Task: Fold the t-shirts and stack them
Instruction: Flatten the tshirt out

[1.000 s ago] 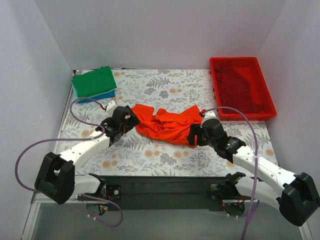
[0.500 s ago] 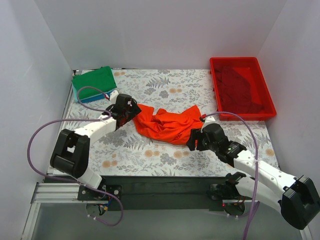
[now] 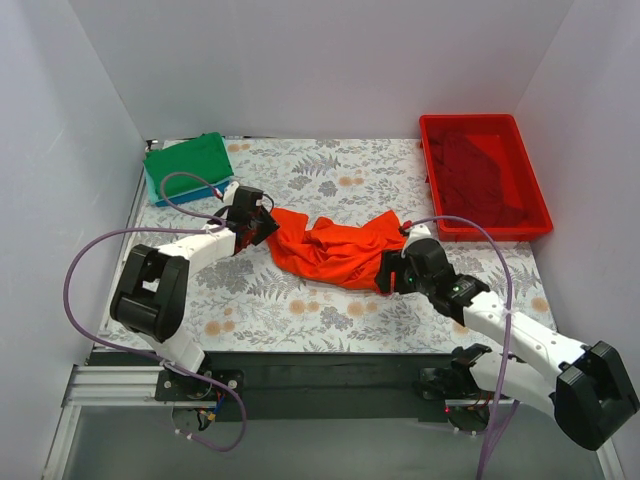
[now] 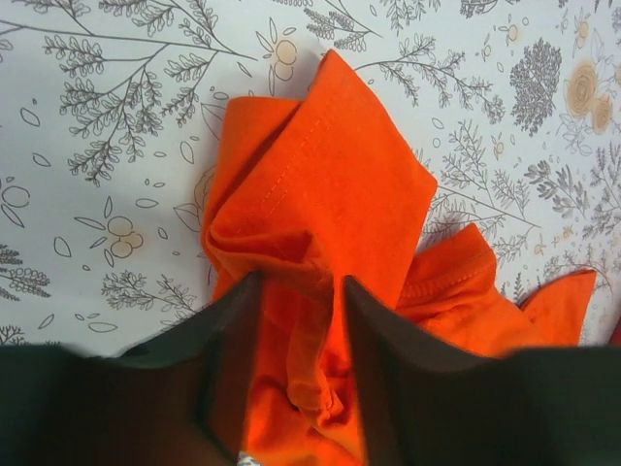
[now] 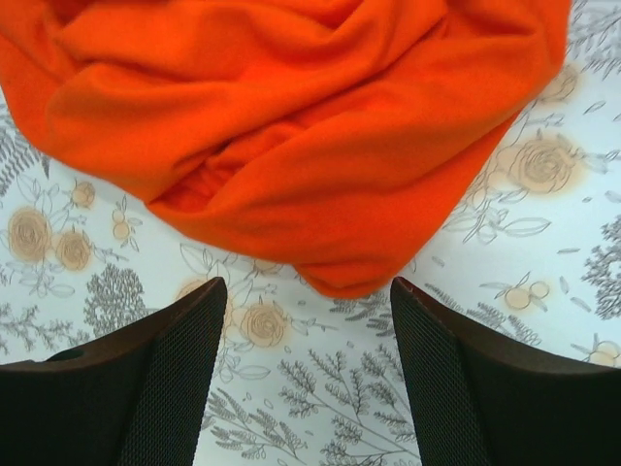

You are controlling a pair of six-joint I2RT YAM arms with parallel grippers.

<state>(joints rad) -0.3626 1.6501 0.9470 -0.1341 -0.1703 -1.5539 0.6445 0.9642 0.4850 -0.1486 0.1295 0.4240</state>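
A crumpled bright orange-red t-shirt (image 3: 335, 250) lies mid-table. My left gripper (image 3: 268, 228) is at its left end; in the left wrist view its jaws (image 4: 296, 282) have narrowed onto a bunched fold of the orange cloth (image 4: 330, 184) that fills the gap. My right gripper (image 3: 385, 272) stands open at the shirt's near right edge, and in the right wrist view (image 5: 309, 286) the hem of the shirt (image 5: 291, 126) reaches just between the fingertips, over bare table. A folded green t-shirt (image 3: 188, 162) sits on a blue one (image 3: 205, 191) at the back left. A dark red t-shirt (image 3: 480, 165) lies in the bin.
The red plastic bin (image 3: 495, 230) stands at the back right, close behind my right arm. White walls enclose the flower-patterned table (image 3: 300, 300) on three sides. The left arm's purple cable loops over the table's left side.
My left gripper moved forward and down onto the shirt's left end and its jaws closed in on a fold. My right gripper shifted slightly and stayed open.
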